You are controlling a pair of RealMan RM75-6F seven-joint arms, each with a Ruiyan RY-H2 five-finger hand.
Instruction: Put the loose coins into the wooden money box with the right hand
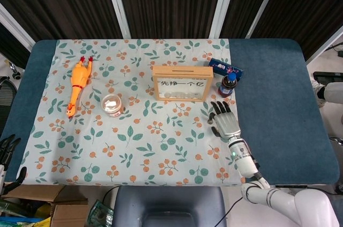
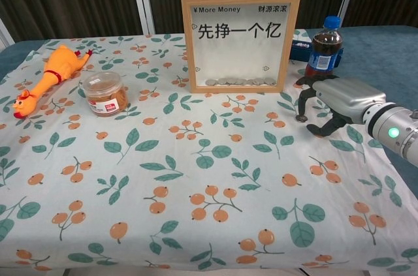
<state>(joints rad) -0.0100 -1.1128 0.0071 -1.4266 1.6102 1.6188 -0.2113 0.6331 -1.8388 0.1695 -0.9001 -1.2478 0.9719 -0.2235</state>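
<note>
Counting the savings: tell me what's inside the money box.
A row of coins lies along the bottom of the money box behind its clear front. Their number cannot be told.

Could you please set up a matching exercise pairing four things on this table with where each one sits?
Things:
1. orange rubber chicken toy
2. clear round snack jar with a red label
3. wooden-framed money box with a clear front
4. cola bottle with a blue cap

Places:
A. just behind the right hand, beside the box
B. far left side of the floral cloth
C. upright at the middle back, coins lying along its bottom
D. between the toy and the box, nearer the toy

Pairs: 1-B, 2-D, 3-C, 4-A
</note>
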